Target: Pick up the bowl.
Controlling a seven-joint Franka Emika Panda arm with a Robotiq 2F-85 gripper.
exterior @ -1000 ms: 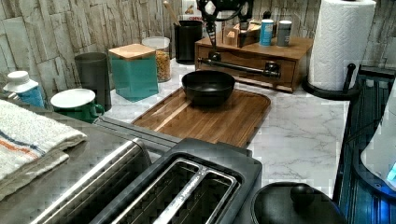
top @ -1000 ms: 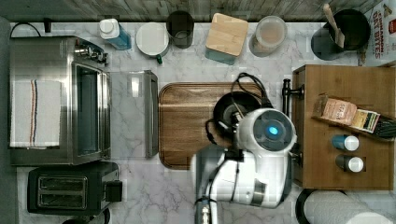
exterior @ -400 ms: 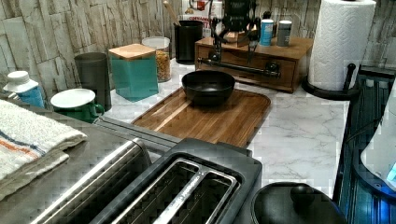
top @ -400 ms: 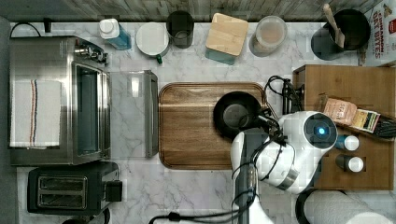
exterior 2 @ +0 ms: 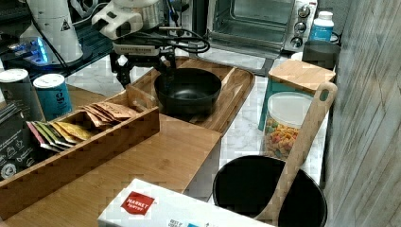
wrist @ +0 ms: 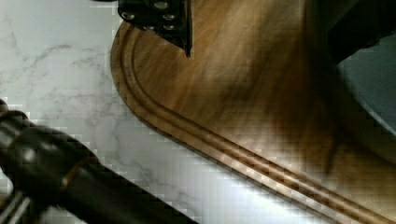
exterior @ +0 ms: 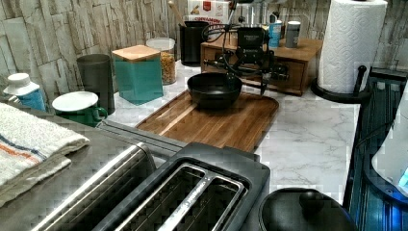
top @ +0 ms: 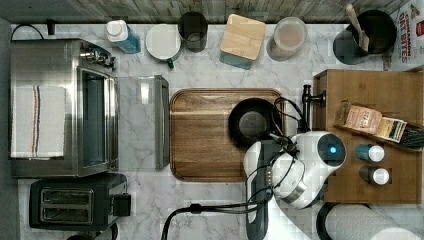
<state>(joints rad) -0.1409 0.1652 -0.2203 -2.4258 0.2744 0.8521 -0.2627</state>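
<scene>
The bowl [top: 251,122] sits upright on the wooden tray [top: 200,135], in the tray's right-hand part in the top view, a little right of the frame's centre. In the left view the bowl [exterior: 214,89] stands at the far end of the tray [exterior: 211,122], upper centre of the frame; in the right view the bowl [exterior 2: 187,91] lies just above centre, the tray [exterior 2: 234,97] running beneath it. The tool [exterior 2: 144,64] hangs in the upper left of the right view, its two fingers spread wide apart and holding nothing: one finger [exterior 2: 169,67] reaches down at the bowl's near-left rim, the other stands outside the bowl, above the tray's edge; whether the first touches the rim cannot be told. In the left view the tool [exterior: 248,79] shows just right of the bowl, fingers pointing down. The wrist view shows a corner of the tray [wrist: 243,107] on the marble bench [wrist: 56,84], with a dark finger [wrist: 161,16] at the frame's upper edge. The white arm [top: 300,167] occupies the lower right of the top view, beside a wooden organiser [top: 375,95] on the bench [top: 200,210].
</scene>
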